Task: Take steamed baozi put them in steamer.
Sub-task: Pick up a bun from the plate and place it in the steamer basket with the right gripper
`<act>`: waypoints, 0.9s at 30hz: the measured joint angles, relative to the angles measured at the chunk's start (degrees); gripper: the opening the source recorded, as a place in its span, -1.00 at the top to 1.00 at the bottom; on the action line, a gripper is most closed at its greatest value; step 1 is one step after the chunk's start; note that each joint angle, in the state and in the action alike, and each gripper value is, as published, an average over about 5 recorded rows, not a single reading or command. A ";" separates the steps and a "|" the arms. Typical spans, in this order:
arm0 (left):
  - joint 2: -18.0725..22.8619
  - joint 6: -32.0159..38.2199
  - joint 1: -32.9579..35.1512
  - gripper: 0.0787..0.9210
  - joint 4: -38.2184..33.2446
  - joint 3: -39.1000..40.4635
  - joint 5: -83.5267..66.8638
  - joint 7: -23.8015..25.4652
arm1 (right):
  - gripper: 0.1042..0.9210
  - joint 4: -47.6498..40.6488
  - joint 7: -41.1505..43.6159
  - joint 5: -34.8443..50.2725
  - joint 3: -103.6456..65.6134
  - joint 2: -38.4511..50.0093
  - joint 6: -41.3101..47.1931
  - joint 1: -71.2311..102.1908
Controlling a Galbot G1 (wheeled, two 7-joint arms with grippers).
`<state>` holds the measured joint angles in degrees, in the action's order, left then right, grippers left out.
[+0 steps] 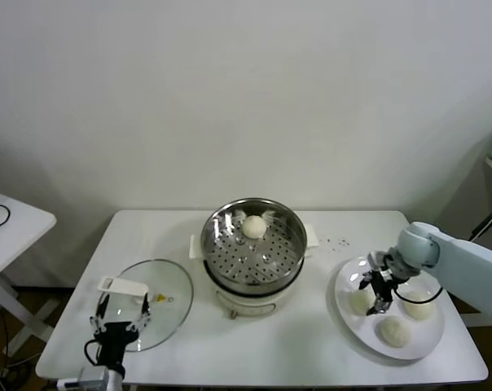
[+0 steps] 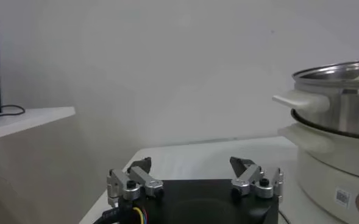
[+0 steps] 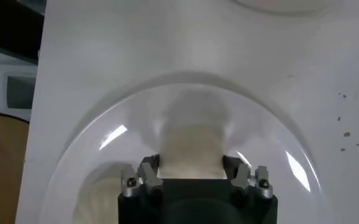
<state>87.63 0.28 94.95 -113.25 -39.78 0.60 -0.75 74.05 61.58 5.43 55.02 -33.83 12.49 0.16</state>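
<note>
Gripping bun (image 1: 362, 301) on plate (image 1: 429, 338), right gripper (image 1: 379, 300) fingers clamped on its flanks | soft, light dough (dents easily) | steamer (image 1: 254, 244) holds one | left gripper (image 1: 116, 330) parked, fingers apart

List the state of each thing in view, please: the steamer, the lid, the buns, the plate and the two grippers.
Steamer: open, one bun on its tray.
Lid: off, flat on the table left of the steamer.
Plate: holds three buns.
Right gripper: shut on a plate bun.
Left gripper: open, empty, at the table's front-left edge.
</note>
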 measured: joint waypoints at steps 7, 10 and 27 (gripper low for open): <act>0.00 -0.01 -0.03 -0.77 -0.40 0.11 -0.08 0.01 | -0.42 0.53 0.32 3.06 0.89 0.82 0.50 -3.89; 0.00 -0.07 -0.15 -0.77 -0.58 0.18 -0.08 0.03 | -0.43 0.67 0.54 5.70 2.84 0.85 0.80 -7.72; 0.47 -0.27 0.00 -0.77 -2.08 1.80 -0.86 0.33 | -0.43 -2.69 1.85 27.92 21.68 -10.31 2.91 -37.66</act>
<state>88.10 0.01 94.95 -115.33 -37.98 -0.26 -0.42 71.36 63.42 33.35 76.70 -44.14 15.40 -37.50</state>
